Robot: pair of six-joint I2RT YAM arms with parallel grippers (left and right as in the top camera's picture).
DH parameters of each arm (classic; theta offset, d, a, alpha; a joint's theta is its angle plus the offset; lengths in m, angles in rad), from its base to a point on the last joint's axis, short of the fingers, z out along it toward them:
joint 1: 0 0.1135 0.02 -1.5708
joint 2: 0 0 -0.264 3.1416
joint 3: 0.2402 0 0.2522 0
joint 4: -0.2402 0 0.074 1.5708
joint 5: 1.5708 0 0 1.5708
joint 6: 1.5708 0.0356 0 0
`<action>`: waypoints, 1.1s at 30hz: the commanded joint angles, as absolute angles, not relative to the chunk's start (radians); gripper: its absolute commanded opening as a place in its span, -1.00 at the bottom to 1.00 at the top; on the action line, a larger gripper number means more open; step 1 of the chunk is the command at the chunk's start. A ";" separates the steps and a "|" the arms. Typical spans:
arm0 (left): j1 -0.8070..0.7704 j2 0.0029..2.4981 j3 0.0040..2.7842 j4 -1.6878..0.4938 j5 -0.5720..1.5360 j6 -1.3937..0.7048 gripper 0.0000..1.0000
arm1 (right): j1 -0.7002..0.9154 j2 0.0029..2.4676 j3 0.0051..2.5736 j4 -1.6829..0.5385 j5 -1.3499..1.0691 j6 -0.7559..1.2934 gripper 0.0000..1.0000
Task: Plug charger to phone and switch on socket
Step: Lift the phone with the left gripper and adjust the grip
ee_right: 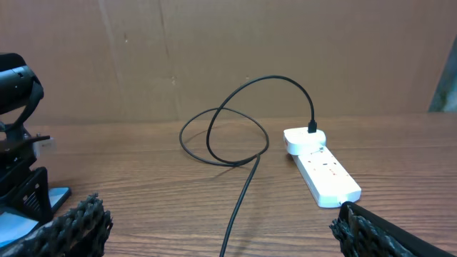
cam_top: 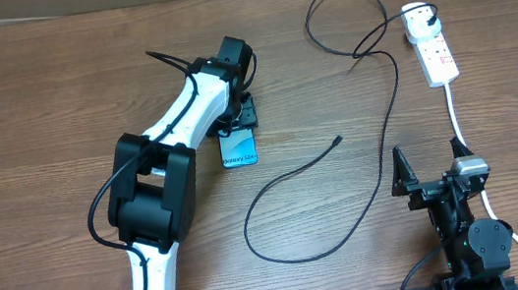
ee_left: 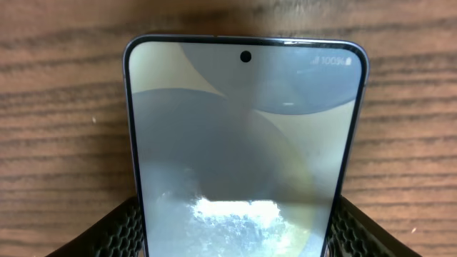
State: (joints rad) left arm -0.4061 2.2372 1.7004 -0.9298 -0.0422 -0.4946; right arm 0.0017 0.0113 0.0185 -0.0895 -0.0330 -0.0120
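The phone [cam_top: 238, 151] lies flat on the wooden table with its screen up. In the left wrist view the phone [ee_left: 243, 143] fills the frame, and the left gripper [ee_left: 235, 239] is shut on it, a black finger [ee_left: 118, 228] pressed to each long edge. The charger [cam_top: 380, 165] is a thin black cable looping across the table. Its connector tip [cam_top: 338, 139] lies loose to the right of the phone, and its plug [cam_top: 431, 15] sits in the white socket [cam_top: 432, 49] at the far right. My right gripper [cam_top: 432, 168] stands open near the front edge, to the right of the cable [ee_right: 243, 193].
The socket's thick white cord [cam_top: 455, 111] runs toward the front edge beside the right arm. A brown cardboard wall [ee_right: 214, 50] backs the table behind the socket [ee_right: 321, 171]. The left arm [cam_top: 170, 146] stretches diagonally over the table's left half.
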 commanded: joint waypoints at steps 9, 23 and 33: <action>-0.406 2.295 1.777 -1.046 -0.025 -0.493 0.03 | 0.006 0.003 0.008 -0.084 -0.024 -0.016 1.00; -0.402 2.294 1.798 -1.081 0.005 -0.493 0.04 | 0.006 0.003 0.008 -0.084 -0.024 -0.016 1.00; -0.379 2.294 1.798 -1.093 0.044 -0.493 0.01 | 0.006 0.003 0.008 -0.084 -0.024 -0.016 1.00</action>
State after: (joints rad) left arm -0.3946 2.2761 1.7779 -1.0828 0.0132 -0.4942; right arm 0.0017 0.0109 0.0185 -0.0895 -0.0338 -0.0116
